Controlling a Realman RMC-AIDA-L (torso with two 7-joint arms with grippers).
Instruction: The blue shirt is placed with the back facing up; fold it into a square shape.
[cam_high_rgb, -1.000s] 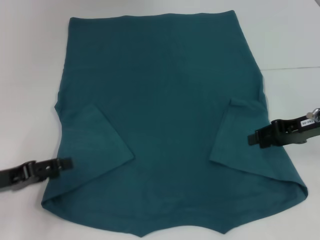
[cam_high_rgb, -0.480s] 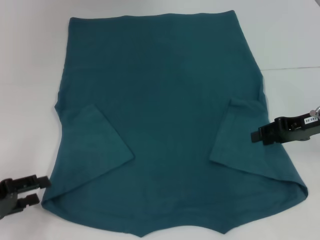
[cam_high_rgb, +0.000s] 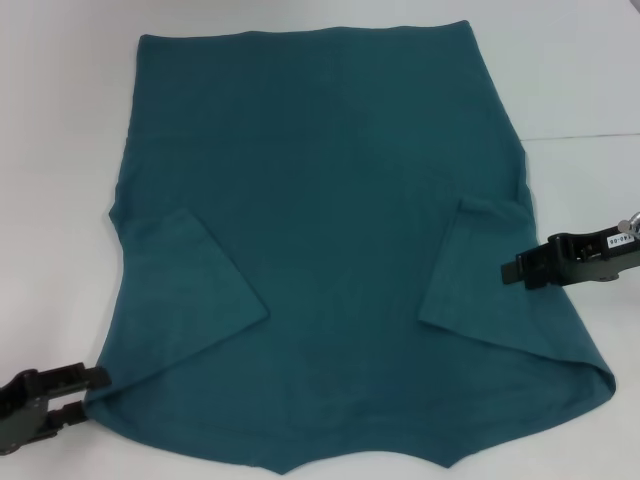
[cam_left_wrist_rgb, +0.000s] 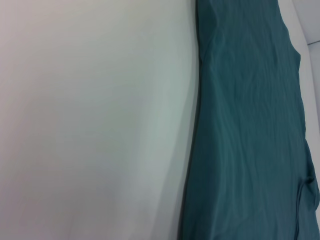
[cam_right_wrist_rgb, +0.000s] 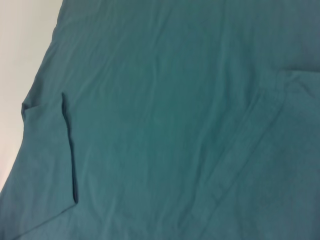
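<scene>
Teal-blue knit, no print or logo: the blue shirt lies flat on the white desk, both sleeves folded inward. Head view: small white tag on the right arm, text unreadable. Left claw at the shirt's near left corner, fingers apart, tips at the cloth edge, nothing held. Right claw over the right sleeve fold; can't tell whether it's apart or together. Left wrist view: shirt edge beside bare desk. Right wrist view: shirt fills the frame, sleeve folds visible.
</scene>
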